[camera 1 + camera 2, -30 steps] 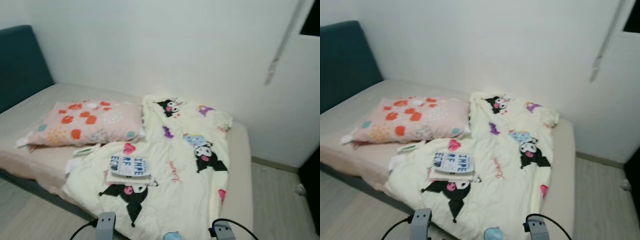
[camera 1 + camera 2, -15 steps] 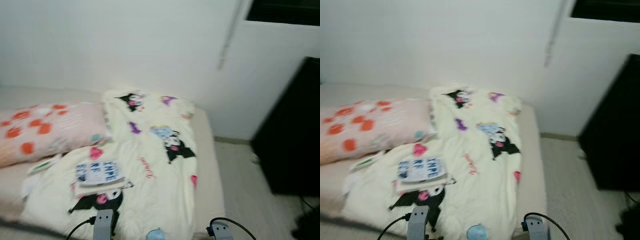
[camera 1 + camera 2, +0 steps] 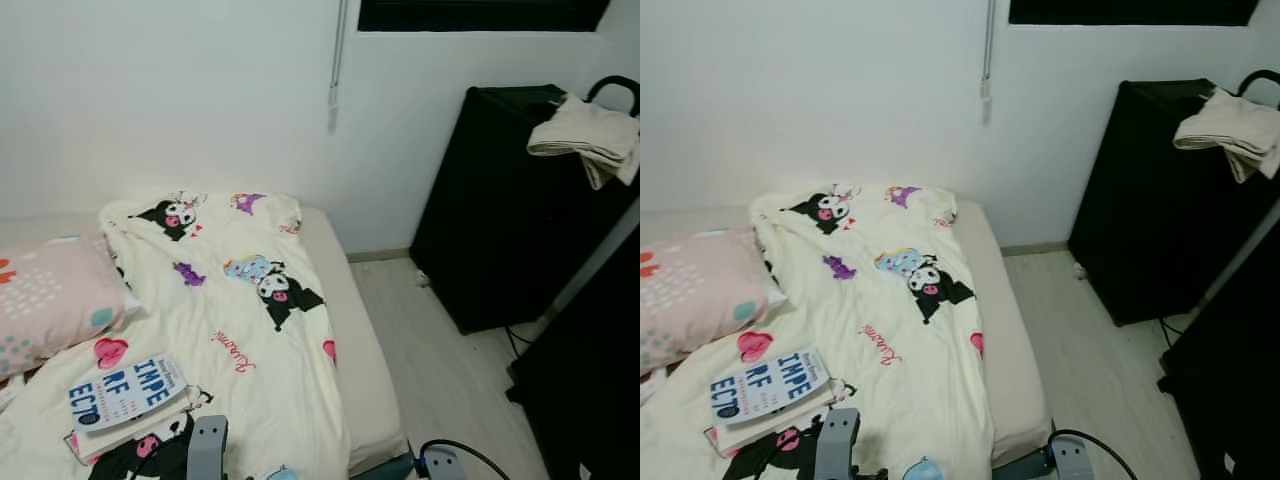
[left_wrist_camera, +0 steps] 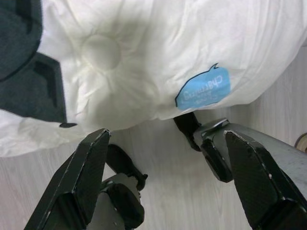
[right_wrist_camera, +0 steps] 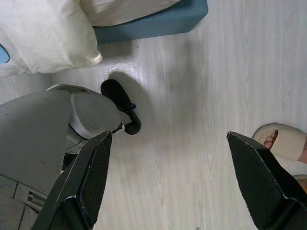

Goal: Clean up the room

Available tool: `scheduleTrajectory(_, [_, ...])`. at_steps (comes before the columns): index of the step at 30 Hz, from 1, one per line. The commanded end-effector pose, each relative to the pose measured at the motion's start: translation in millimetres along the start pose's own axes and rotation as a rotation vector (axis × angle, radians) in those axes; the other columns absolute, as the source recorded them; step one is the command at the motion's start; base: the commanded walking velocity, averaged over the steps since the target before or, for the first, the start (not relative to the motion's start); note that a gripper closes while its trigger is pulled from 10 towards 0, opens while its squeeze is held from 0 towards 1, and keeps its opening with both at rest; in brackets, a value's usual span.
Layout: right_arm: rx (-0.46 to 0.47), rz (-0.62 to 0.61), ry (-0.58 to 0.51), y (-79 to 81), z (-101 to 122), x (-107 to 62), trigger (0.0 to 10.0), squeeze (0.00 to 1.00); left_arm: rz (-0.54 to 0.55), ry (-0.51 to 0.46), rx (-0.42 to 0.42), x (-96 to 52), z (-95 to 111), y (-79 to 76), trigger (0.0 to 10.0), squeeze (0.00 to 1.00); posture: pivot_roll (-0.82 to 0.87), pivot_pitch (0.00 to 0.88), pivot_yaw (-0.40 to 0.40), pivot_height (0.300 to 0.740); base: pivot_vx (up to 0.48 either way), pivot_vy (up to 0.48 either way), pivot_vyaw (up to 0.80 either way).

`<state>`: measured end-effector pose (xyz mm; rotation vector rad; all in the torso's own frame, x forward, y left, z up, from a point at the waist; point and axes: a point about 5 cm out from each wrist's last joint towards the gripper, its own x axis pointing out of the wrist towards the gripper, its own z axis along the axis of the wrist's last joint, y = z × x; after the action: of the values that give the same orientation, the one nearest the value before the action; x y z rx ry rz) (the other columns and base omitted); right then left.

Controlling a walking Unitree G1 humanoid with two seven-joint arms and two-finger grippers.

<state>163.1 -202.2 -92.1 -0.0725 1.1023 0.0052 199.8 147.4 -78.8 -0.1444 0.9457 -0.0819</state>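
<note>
One pillow [image 3: 50, 305], one book [image 3: 125, 390], one blanket [image 3: 230, 330].

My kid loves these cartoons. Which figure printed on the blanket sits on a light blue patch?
The black-eared figure near the middle of the blanket, close to its right edge. A light blue patch lies just behind it; the black figure at the far end has none.

A cream cartoon-print duvet [image 3: 880, 320] covers the bed [image 3: 1012, 370], with a pink spotted pillow [image 3: 695, 300] beside it and a blue-lettered book [image 3: 765, 385] lying on it, while a folded beige cloth [image 3: 1230, 130] sits atop a black cabinet [image 3: 1150, 210] across the pale wood floor [image 3: 1090, 350].
</note>
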Motion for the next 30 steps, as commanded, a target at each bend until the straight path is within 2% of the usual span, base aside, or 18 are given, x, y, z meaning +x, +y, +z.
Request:
scheduleTrajectory(1, [0.024, 0.002, 0.006, 2.0, -1.8, 0.1, 10.0, 0.0, 0.001, 0.019, 0.007, -0.7, -4.4, 1.3, 10.0, 0.0, -0.12, 0.028, -0.02, 0.74, 0.0, 0.0, -0.78])
scheduleTrajectory(4, [0.026, 0.002, 0.005, 2.2, -1.7, 0.2, 10.0, 0.0, 0.001, 0.019, 0.008, -0.7, -4.4, 1.3, 10.0, 0.0, -0.12, 0.028, -0.02, 0.74, 0.0, 0.0, -0.72])
scheduleTrajectory(11, [0.018, 0.008, -0.006, 3.7, 0.1, 0.4, 10.0, 0.0, -0.001, 0.023, 0.017, -1.0, -6.2, 1.0, 10.0, 0.0, -0.12, 0.033, -0.019, 0.74, 0.0, 0.0, 0.0])
scheduleTrajectory(30, [0.011, 0.008, -0.002, 3.2, -1.9, 0.1, 10.0, 0.0, -0.007, 0.021, 0.027, -0.8, -5.0, 0.9, 10.0, 0.0, -0.12, 0.025, -0.019, 0.74, 0.0, -0.45, 0.0])
